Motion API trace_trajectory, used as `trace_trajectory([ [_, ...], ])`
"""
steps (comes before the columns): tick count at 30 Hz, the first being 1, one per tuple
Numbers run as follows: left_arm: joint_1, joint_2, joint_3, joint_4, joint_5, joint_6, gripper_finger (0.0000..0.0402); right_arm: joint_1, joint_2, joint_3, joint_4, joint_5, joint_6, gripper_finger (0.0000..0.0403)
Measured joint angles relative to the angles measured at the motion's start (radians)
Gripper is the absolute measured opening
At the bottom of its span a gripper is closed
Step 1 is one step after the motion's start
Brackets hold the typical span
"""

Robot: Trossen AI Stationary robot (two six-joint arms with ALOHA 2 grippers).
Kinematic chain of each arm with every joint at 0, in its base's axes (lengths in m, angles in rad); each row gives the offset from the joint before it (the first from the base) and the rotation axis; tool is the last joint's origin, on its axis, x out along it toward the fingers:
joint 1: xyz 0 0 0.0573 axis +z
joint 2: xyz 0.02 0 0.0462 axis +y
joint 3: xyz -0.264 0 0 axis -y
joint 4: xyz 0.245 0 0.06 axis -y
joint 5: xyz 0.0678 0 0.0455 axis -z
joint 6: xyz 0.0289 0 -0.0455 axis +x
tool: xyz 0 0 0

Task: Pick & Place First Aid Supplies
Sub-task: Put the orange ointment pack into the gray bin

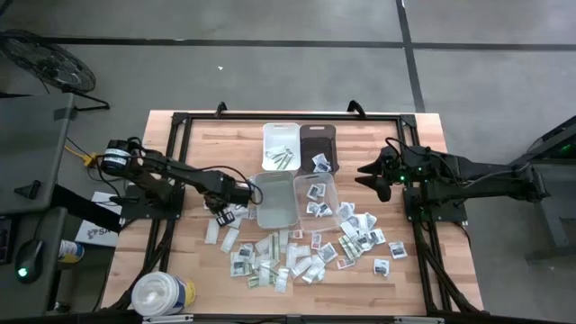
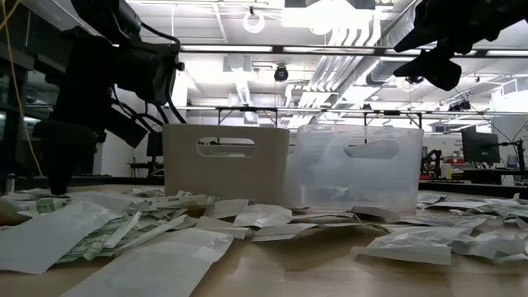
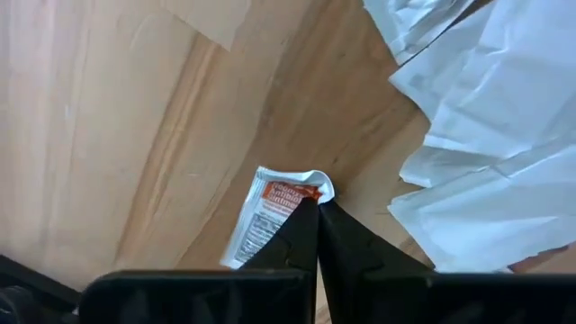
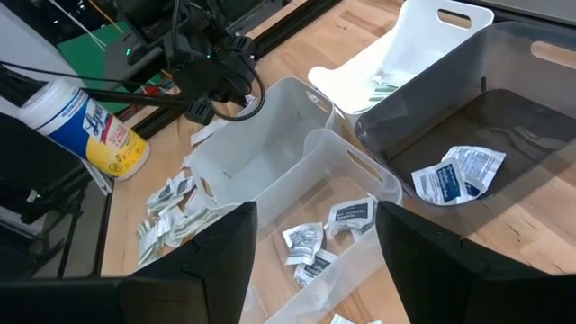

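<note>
- High view: we see a wooden desk [image 1: 180, 180] with four small bins at its middle, a white one [image 1: 281, 144] and a dark one [image 1: 318, 145] at the far side, two clear ones [image 1: 276, 200] nearer, and a loose heap of first aid packets [image 1: 297, 256] spread in front of them.
- A big white round tub [image 1: 162, 293] with a yellow-blue label lies at the near left corner, well apart from the bins.
- The left claw [image 1: 227, 214] is down on the desk just left of the clear bins, beside the heap's left edge; black cables and the arm's frame crowd that side.
- In the left wrist view its fingers [image 3: 297, 238] are pressed together on the corner of one small packet [image 3: 270, 216], flat paper, white with orange and dark print, crinkled at the pinched end.
- That packet lies flat on bare wood, and its long axis seems to run back alongside the left finger, though the fingers hide part of it.
- Larger plain white packets [image 3: 486, 135] lie crumpled just beside it.
- The right claw [image 1: 376, 175] hangs above the desk to the right of the dark bin, fingers spread wide and holding nothing.
</note>
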Motion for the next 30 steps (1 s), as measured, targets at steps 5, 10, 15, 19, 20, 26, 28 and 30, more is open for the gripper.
trace_trajectory([
  [5, 0.0, 0.0, 0.064, -0.041, -0.01, 0.059, 0.0, 0.0, 0.0, 0.0, 0.0, 0.002, -0.009, 0.0222],
  [10, 0.0, 0.0, 0.14, -0.112, -0.014, 0.124, 0.0, 0.0, 0.0, 0.0, 0.0, 0.002, -0.01, 0.0222],
  [15, 0.0, -0.001, 0.232, -0.193, -0.031, 0.213, 0.0, 0.0, 0.0, 0.0, 0.0, 0.002, -0.01, 0.0222],
  [19, 0.0, -0.002, 0.326, -0.224, -0.072, 0.304, 0.0, 0.0, 0.0, 0.0, 0.0, 0.002, -0.01, 0.0222],
  [20, 0.0, -0.002, 0.351, -0.224, -0.093, 0.333, 0.0, 0.0, 0.0, 0.0, 0.0, 0.001, -0.01, 0.0222],
  [26, 0.0, -0.004, 0.483, -0.192, -0.243, 0.566, 0.0, 0.0, 0.0, 0.0, 0.0, -0.007, -0.022, 0.0222],
  [28, 0.0, -0.004, 0.504, -0.161, -0.255, 0.658, 0.0, 0.0, 0.0, 0.0, 0.001, -0.007, -0.028, 0.0222],
  [30, 0.0, -0.004, 0.508, -0.095, -0.255, 0.779, 0.0, 0.0, 0.0, 0.0, 0.001, -0.007, -0.039, 0.0222],
])
